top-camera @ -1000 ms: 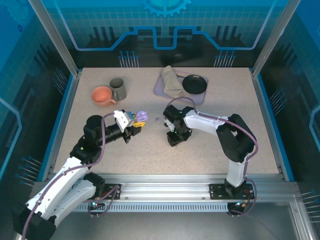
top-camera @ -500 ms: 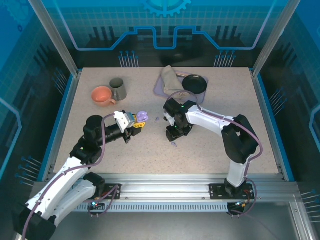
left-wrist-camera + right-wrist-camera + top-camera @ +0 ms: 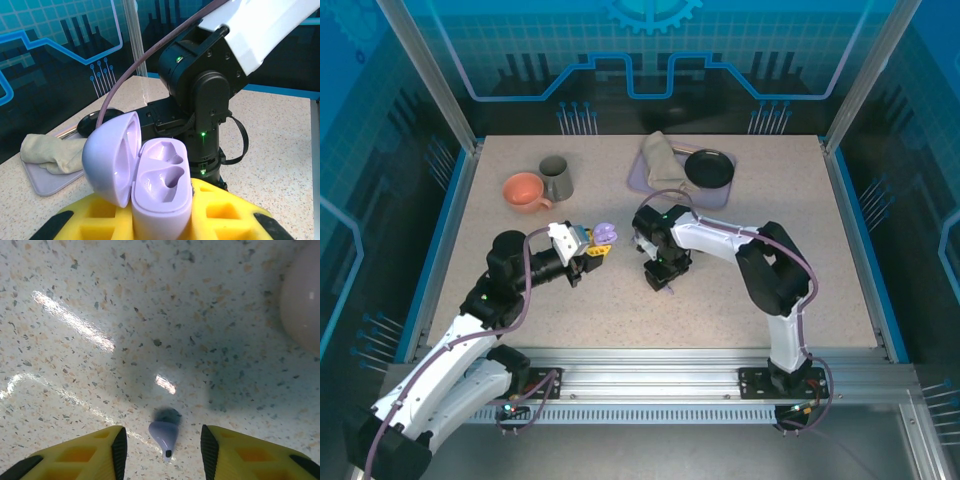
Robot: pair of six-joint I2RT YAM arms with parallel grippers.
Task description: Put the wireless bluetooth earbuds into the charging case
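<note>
The lilac charging case (image 3: 162, 175) stands upright between the yellow fingers of my left gripper (image 3: 162, 220), which is shut on it. Its lid is swung open to the left and both sockets are empty. In the top view the case (image 3: 604, 234) sits at the tip of the left gripper (image 3: 588, 246), left of table centre. My right gripper (image 3: 162, 442) points down at the table, open. One lilac earbud (image 3: 165, 434) lies on the tabletop between its black pads (image 3: 120, 445), touching neither. From above, the right gripper (image 3: 660, 274) is just right of the case.
An orange cup (image 3: 525, 190) and a grey mug (image 3: 556, 177) stand at the back left. A lilac tray (image 3: 720, 196) at the back holds a folded cloth (image 3: 665, 162) and a black round dish (image 3: 709, 168). The pale rounded shape (image 3: 302, 300) at the edge of the right wrist view is the charging case in my left gripper.
My right gripper has shifted left, toward the case, and its jaws have widened. The lilac earbud lies on the table beneath it. My left arm has stayed still.
</note>
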